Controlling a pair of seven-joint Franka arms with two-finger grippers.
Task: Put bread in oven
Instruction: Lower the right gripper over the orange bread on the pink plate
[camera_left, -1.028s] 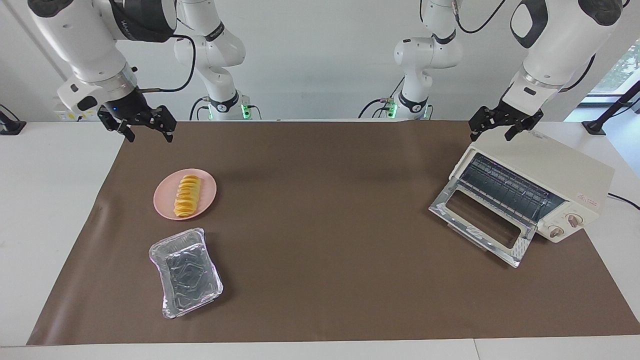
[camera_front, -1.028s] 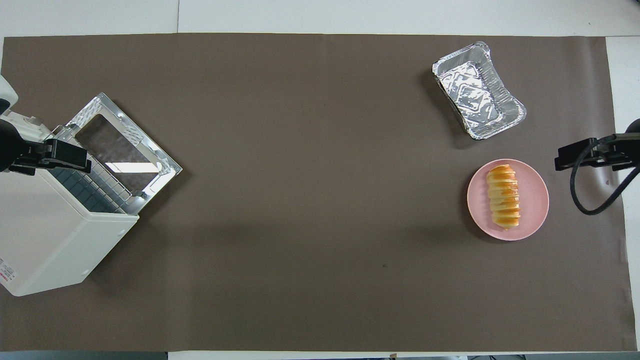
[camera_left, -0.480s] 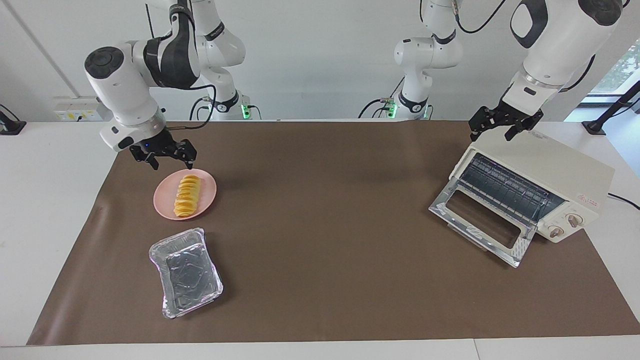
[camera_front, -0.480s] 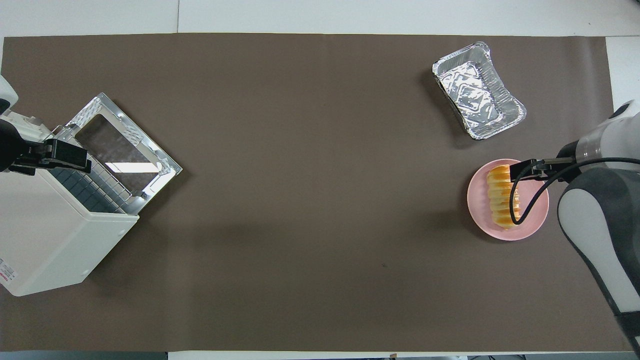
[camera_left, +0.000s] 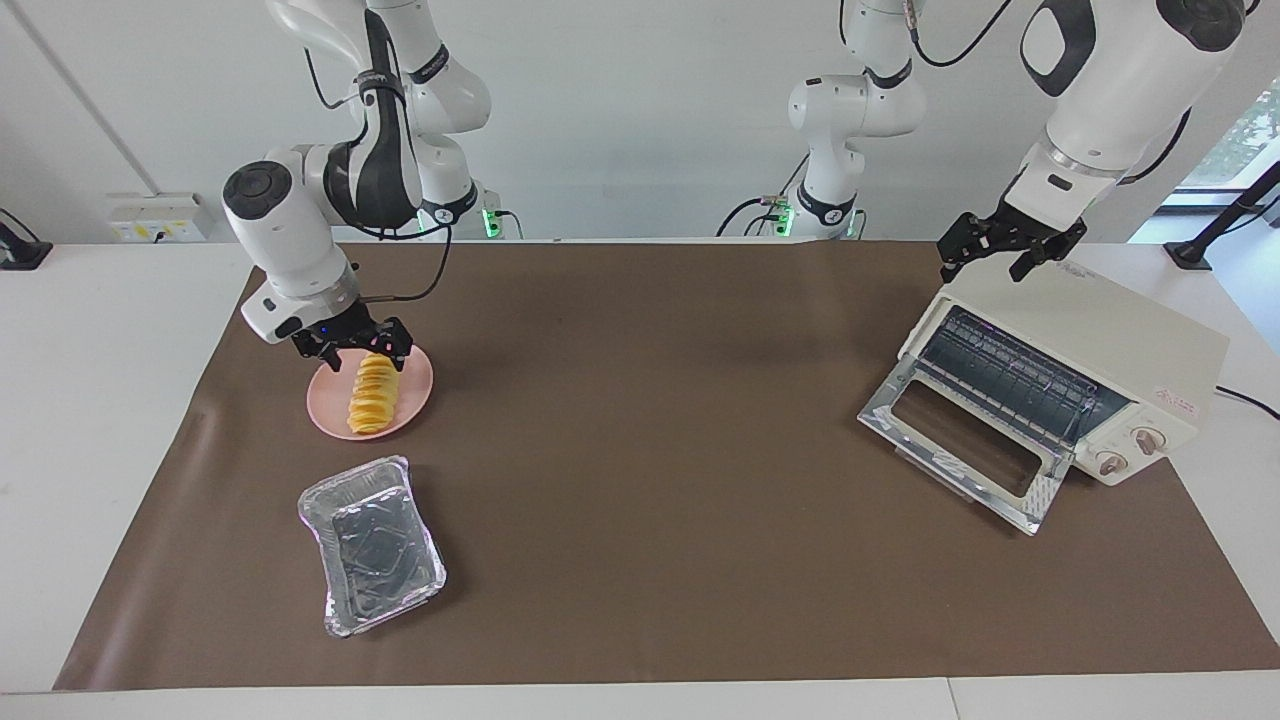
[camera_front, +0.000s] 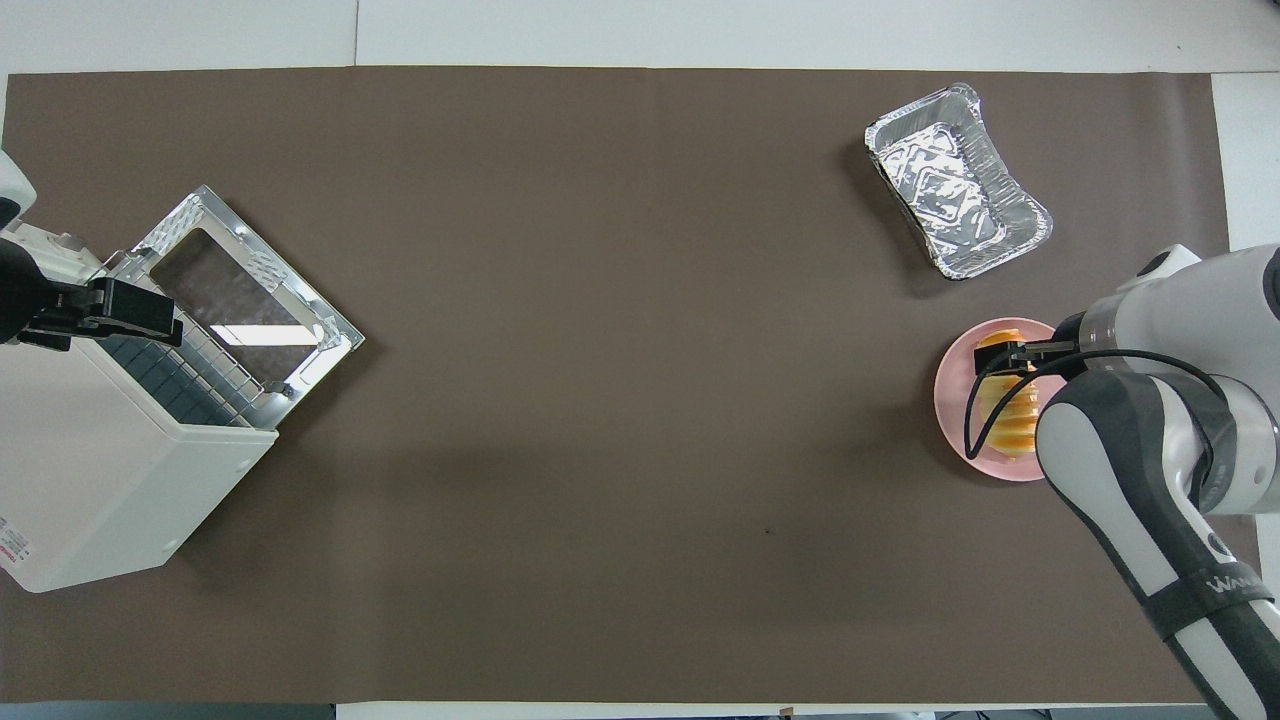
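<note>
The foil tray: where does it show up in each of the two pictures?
Facing view: the foil tray is low down, toward the picture's left edge.
Overhead view: it is at the upper right.
Shared landmark: the pink plate beside it lies nearer to the robots in both.

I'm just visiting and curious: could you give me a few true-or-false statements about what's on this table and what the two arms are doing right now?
1. The bread lies on the pink plate. True.
2. The oven door is closed. False: it hangs open.
3. The foil tray holds the bread. False: it is empty.
4. The right gripper is open, over the bread. True.
5. The left gripper grips the plate. False: it waits open above the oven.
</note>
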